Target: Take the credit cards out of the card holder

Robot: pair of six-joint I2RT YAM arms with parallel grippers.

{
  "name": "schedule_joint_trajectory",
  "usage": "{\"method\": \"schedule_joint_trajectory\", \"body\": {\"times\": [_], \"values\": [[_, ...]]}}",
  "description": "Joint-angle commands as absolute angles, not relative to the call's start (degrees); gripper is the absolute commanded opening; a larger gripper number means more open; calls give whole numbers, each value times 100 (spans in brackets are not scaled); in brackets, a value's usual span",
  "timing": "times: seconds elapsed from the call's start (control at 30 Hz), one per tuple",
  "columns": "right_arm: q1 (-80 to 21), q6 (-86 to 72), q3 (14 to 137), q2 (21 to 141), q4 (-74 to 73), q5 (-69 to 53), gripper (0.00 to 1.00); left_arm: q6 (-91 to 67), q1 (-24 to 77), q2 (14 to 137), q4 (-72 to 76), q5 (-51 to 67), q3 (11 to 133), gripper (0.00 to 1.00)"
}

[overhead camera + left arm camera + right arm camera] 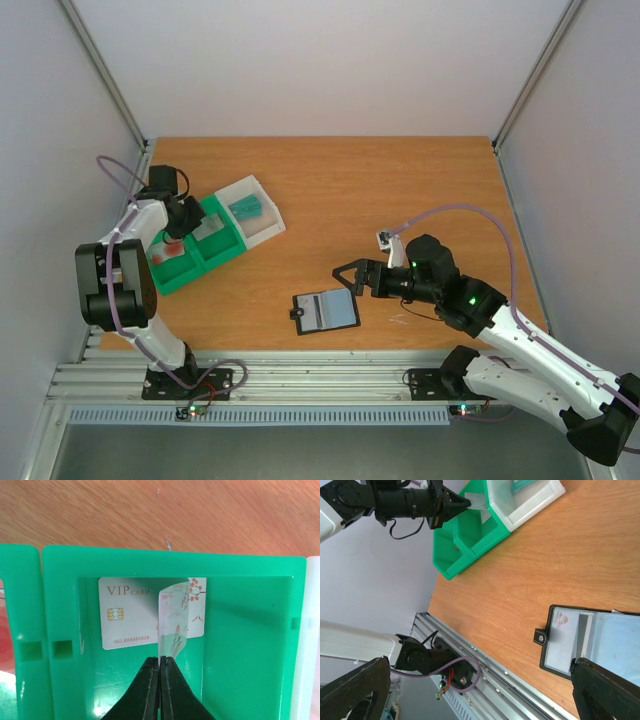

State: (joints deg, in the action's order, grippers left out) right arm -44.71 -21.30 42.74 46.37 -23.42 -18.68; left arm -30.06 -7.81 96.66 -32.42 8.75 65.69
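Since the card holder (326, 312) lies opened flat with its greyish-blue inside up, its long axis runs roughly along the near edge of the tabletop (400, 190), slightly skewed. Its tab (296, 315) points to the left edge. It sits close to the near edge, about mid-width. Can't tell if any card sits in its sleeves.

The credit cards in view are all at the green-and-white tray (178, 278), which lies diagonally by the left edge, toward the far-left corner.
- Teal card (245, 208): in the white end compartment.
- Red-pink card (170, 252): in the green compartment closest to the left edge.
- VIP card (130, 612): pale, flat on the floor of the middle green compartment.
- Flowered card (172, 620): standing on end over the VIP card, bowed. Its upper edge is pinched in the left pincer (160, 665), fingers pressed together on it.

Left arm is folded tight by the left edge, wrist tipped down over the tray. Right arm reaches from the near-right corner toward mid-tabletop, held well up. Right pincer (348, 280) is spread wide, gripping nothing, high above the table near the holder's far-right corner and not touching it.

Room to move: a wide stretch of tabletop lies between holder and tray, with more toward the far edge. The near edge is tight against the holder.
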Motion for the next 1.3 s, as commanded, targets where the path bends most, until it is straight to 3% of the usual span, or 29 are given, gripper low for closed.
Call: {"method": "schedule_joint_trajectory", "body": {"times": [0.0,0.73,1.1,1.27], "values": [[-4500,-1953,4438,4579,-2395,-1775,98,-3039,-806,9771,-3060,681,6694,4],[-4500,-1890,4548,4530,-2632,-1665,98,-3088,-809,9676,-3199,536,6778,20],[-4500,-1673,4733,4608,-3335,-1457,98,-2856,-809,8634,-4132,792,7022,51],[-4500,-1593,4837,4850,-3697,-1508,99,-2641,-809,8153,-4644,1484,6918,59]]}}
